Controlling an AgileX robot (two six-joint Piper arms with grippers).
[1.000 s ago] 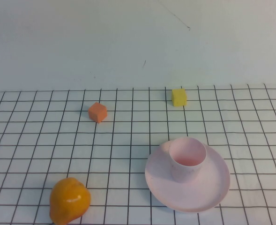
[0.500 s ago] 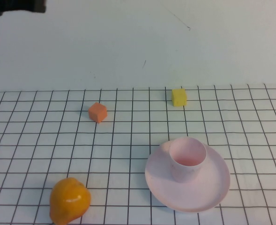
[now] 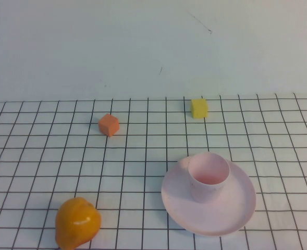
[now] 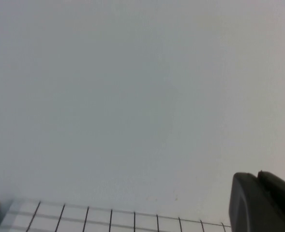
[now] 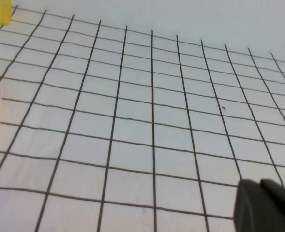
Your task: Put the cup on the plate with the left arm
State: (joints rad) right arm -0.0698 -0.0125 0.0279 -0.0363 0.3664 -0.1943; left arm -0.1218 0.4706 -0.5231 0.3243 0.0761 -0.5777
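Already cup (image 3: 209, 176) upright on plate (image 3: 236, 211), well apart from both jaws. Cup judged light, stiff, smooth-walled, tippable; best gripped across wall below rim. Left gripper (image 4: 263, 203) faces wall, right gripper (image 5: 265, 207) over bare gridded surface (image 3: 143, 156); each cut off at frame corner, both jaws shut, empty.

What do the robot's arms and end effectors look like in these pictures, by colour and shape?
Very little of them shows. In the left wrist view, only a corner of the left end effector appears: a dark, nearly black, matte part with rounded edges. In the right wrist view, the right end effector shows the same kind of dark rounded corner. The high view shows no arm. No cables or markings are visible.
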